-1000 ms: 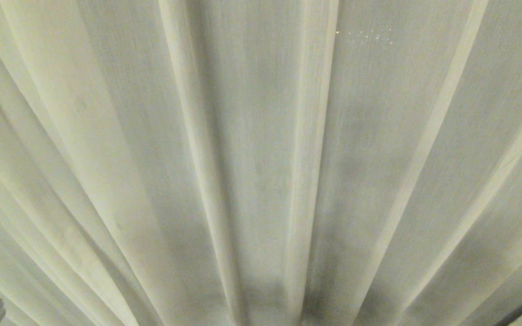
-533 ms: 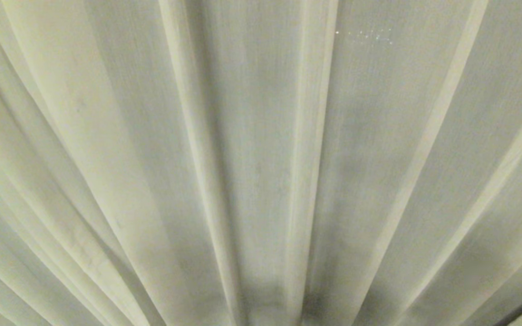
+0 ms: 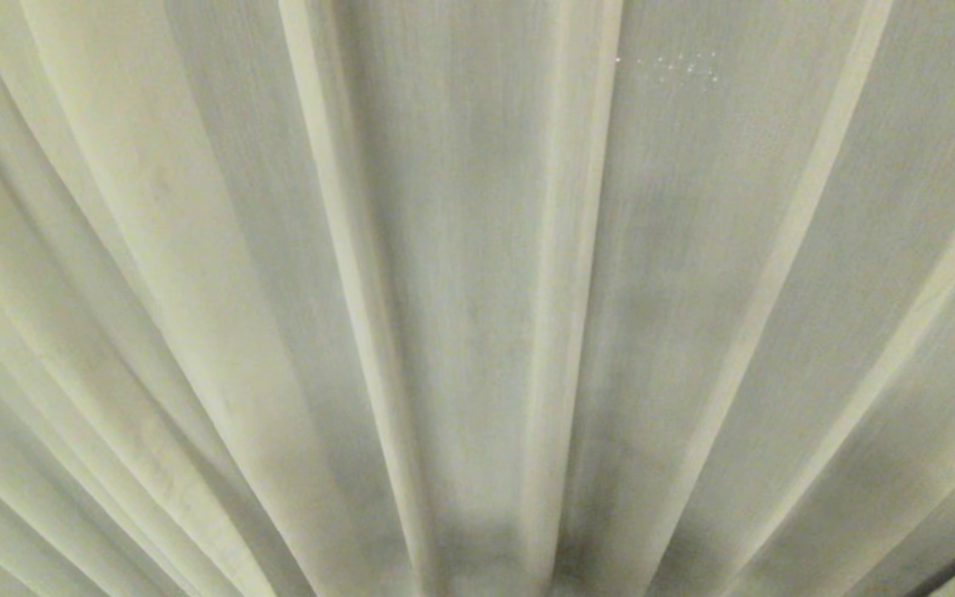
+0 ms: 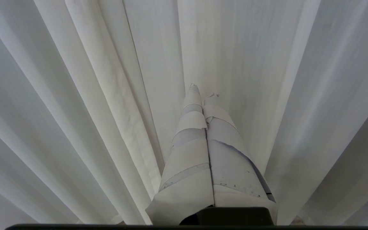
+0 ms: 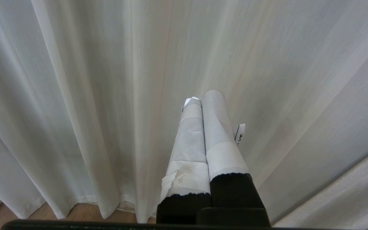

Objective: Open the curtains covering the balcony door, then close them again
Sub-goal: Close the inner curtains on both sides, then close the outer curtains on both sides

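At the far left of the head view, the bottom corner that a second ago showed a pale taped fingertip now shows only folds of the curtains [image 3: 461, 298], so the left arm has dropped out of that view. The pleats on the left side have also shifted a little and fan out slightly differently, while the centre and right pleats look unchanged.

The left gripper [image 4: 203, 92] (seen only from its own wrist camera) has its tape-wrapped fingers [image 4: 190, 127] pressed together, clenched on nothing, their tips pointing at the cloth.

The right gripper [image 5: 203, 97] is likewise clamped empty, fingers side by side before the hanging fabric, whose hem meets a wooden floor [image 5: 18, 214].

The curtains fill every view, drawn fully across; the balcony door is hidden behind them.
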You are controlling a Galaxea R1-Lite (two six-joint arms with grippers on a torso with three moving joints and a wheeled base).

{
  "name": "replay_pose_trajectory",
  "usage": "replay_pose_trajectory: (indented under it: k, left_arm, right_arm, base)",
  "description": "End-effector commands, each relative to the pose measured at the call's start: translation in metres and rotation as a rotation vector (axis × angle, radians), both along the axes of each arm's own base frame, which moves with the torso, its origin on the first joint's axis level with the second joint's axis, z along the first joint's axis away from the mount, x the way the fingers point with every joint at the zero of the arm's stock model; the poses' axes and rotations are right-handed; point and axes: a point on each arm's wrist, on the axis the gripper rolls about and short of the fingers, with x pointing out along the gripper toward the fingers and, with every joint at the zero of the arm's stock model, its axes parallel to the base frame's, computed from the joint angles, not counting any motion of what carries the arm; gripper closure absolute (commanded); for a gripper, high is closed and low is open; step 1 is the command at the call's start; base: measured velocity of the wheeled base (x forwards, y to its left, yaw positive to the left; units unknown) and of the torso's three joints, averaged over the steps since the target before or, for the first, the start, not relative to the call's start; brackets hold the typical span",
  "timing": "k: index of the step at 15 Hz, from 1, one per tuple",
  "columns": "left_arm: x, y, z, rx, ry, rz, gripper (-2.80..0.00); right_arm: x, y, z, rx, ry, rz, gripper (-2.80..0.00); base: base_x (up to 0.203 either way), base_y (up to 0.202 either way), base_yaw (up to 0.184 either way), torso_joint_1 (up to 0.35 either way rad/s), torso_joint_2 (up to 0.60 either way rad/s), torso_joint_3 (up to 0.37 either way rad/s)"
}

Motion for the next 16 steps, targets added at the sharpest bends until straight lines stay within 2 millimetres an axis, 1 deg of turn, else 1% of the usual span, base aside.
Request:
replay_pose_trajectory:
  k: [1,16]
  left_arm:
    - [-0.0003,0.0000,0.0000,0.001,-0.004,0.001,0.00]
    - [-0.0003,0.0001,0.0001,-0.002,-0.006,0.002,0.00]
  right_arm:
    - [0.0001,0.0000,0.0000,-0.002,0.002,0.001,0.00]
    - [0.0001,0.0000,0.0000,-0.002,0.002,0.001,0.00]
  base:
    - [0.000,0.000,0.000,0.000,0.00,0.000]
    - [0.000,0.000,0.000,0.000,0.00,0.000]
